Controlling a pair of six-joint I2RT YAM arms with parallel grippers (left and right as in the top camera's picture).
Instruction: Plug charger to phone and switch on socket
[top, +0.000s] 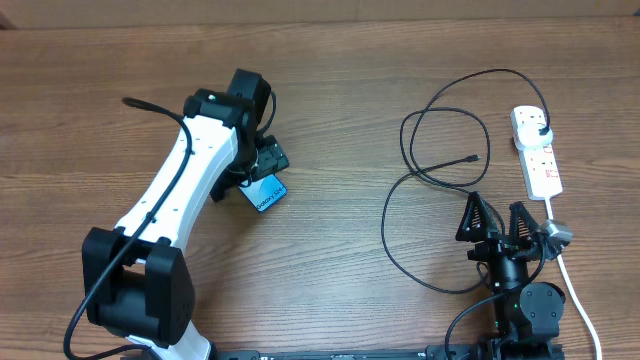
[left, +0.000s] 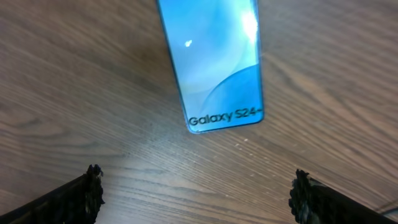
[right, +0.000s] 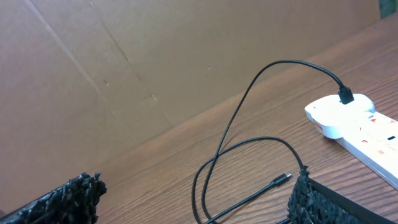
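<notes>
Left gripper (left: 199, 198) spread wide above the brown wood-grain table (left: 74, 93), black ridged fingertips (left: 84, 193) far apart, pinching nothing. Just beyond the open fingers, flat on the wood: slim rectangular phone with bright blue-teal screen (left: 217, 62), screen up, "Galaxy S24" lettering at the end nearest the gripper. Seen from overhead, largely covered by the white-and-black left arm (top: 175, 190), only one end of the phone showing.

Right gripper (top: 497, 222) likewise spread and empty, near the front right of the table. Just beyond it, long thin black charger cable (top: 384, 228) in loose loops, small connector tip (top: 472, 158) lying free on the wood, well apart from the phone. Black plug (top: 543, 131) seated in a white charger adapter on the far end of the small white oblong power strip with red markings (top: 538, 160). Thick white cord (top: 575, 290) running from the strip's near end past the right gripper. Switch position too small to tell.
</notes>
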